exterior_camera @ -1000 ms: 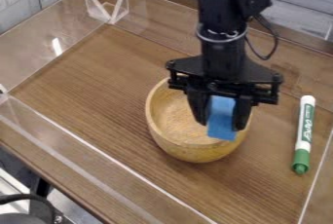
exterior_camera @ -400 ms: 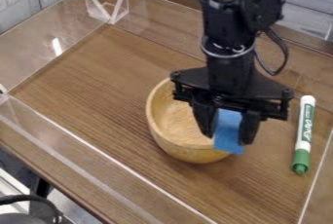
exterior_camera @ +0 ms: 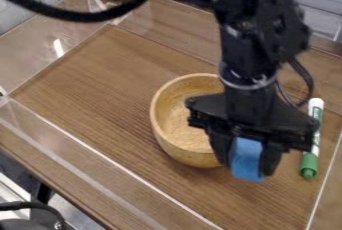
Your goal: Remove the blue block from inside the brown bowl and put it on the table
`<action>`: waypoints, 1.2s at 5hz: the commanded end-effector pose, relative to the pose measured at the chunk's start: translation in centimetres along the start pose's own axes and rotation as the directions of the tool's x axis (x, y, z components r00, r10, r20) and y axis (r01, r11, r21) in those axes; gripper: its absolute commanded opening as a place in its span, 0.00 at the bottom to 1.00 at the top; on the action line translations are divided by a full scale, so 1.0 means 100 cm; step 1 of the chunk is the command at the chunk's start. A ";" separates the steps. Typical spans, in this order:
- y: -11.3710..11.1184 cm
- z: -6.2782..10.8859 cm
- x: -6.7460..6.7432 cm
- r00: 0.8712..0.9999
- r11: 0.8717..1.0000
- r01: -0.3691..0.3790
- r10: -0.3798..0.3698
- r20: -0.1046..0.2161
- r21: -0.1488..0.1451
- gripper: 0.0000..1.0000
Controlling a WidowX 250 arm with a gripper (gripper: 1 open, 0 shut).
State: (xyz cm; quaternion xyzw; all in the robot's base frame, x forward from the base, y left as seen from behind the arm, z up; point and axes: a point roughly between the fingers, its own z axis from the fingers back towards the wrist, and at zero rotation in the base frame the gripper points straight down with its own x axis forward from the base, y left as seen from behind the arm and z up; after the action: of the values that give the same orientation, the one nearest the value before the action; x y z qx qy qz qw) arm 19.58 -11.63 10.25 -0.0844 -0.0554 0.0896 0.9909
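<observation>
My gripper (exterior_camera: 251, 159) points down and is shut on the blue block (exterior_camera: 249, 158), which hangs upright between the black fingers. It hovers just outside the near right rim of the brown bowl (exterior_camera: 181, 119), above the table (exterior_camera: 94, 74). The round tan bowl sits near the table's middle with nothing visible inside. The block's lower end is above the wood surface; whether it touches the table I cannot tell.
A green-and-white marker (exterior_camera: 311, 139) lies on the table just right of the gripper, partly hidden by it. Low clear acrylic walls (exterior_camera: 54, 124) edge the tabletop. The black arm (exterior_camera: 254, 34) rises in front of the bowl's right side.
The gripper, still holding the blue block, has moved from over the bowl toward the near right, past the bowl's rim and closer to the marker.
</observation>
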 end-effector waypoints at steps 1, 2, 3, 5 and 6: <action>-0.009 -0.006 -0.001 0.998 0.999 0.035 -0.033 0.053 -0.028 0.00; -0.006 -0.007 -0.001 0.998 0.999 0.034 -0.034 0.052 -0.013 1.00; -0.003 -0.008 -0.002 0.998 0.999 0.035 -0.035 0.051 0.001 1.00; -0.001 -0.011 -0.002 0.999 1.000 0.023 -0.023 0.040 0.014 1.00; -0.002 -0.014 -0.002 0.999 1.000 0.016 -0.017 0.034 0.018 1.00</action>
State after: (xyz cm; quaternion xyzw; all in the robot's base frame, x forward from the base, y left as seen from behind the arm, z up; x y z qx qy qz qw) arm 19.14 -11.82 8.23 -0.0662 -0.0588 0.0849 0.9924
